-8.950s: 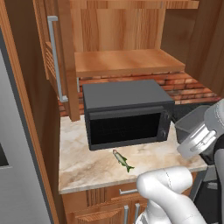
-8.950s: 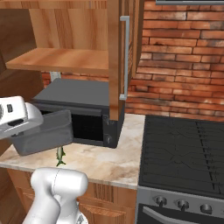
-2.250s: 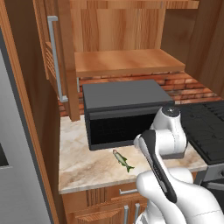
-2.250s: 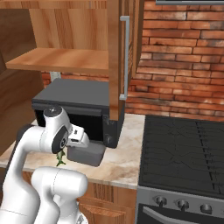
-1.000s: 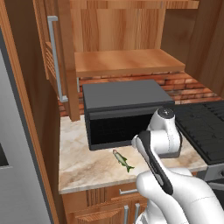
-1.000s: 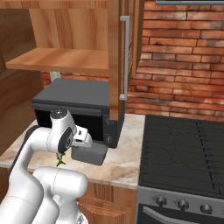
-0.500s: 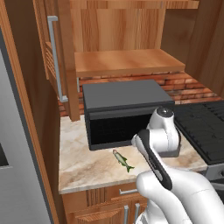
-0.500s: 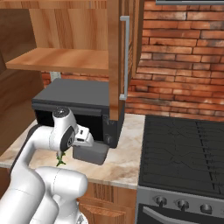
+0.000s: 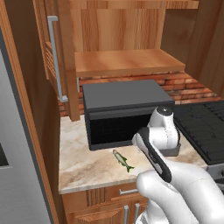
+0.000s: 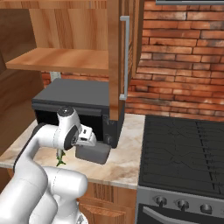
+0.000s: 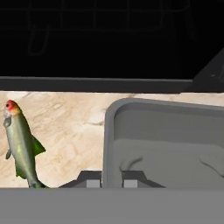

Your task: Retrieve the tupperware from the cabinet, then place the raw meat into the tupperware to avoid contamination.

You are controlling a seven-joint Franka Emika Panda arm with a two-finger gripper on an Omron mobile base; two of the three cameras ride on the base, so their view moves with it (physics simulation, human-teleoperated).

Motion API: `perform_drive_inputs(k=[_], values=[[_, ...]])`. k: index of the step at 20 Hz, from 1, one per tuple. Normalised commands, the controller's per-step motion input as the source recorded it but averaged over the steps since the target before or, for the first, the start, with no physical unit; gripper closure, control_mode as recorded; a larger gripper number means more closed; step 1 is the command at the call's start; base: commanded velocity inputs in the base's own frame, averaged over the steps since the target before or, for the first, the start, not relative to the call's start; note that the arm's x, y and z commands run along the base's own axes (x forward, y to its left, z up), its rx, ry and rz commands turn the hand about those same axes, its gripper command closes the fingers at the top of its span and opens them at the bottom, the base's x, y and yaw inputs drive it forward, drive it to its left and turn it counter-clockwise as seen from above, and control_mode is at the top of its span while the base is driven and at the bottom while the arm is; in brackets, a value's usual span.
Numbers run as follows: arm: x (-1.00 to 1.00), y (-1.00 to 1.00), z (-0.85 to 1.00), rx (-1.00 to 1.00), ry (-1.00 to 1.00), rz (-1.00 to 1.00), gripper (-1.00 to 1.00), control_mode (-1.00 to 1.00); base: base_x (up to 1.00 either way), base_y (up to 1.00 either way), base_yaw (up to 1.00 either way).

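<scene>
Tupperware (image 10: pixel 92 153) held by its left rim in closed end effector (image 11: pixel 110 180), low over bench (image 9: pixel 85 168) before microwave (image 9: pixel 120 107), fish (image 9: pixel 123 160) just beside; setting down, then release needed

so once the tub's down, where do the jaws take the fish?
Grip the fish across its mid-body, coming straight down from above. It lies flat on the marble counter, slender and long, so the jaws should close across its narrow width, not along it. It lies apart from the tupperware, on bare counter in front of the microwave.
</scene>
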Motion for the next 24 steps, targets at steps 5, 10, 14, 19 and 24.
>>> perform_drive_inputs(k=[5,10,14,19,24], values=[[-0.05,-0.04,-0.68,0.0,-0.07,0.0,1.0,-1.0,0.0,0.0,0.0],[-0.19,-0.03,-0.77,0.0,-0.06,0.0,1.0,-1.0,0.0,0.0,0.0],[-0.22,-0.02,-0.75,0.01,-0.07,0.0,1.0,-1.0,0.0,0.0,0.0],[-0.23,-0.01,-0.72,0.01,-0.07,0.0,1.0,-1.0,0.0,0.0,0.0],[-0.24,0.0,-0.73,0.01,-0.08,0.0,1.0,-1.0,0.0,0.0,0.0]])
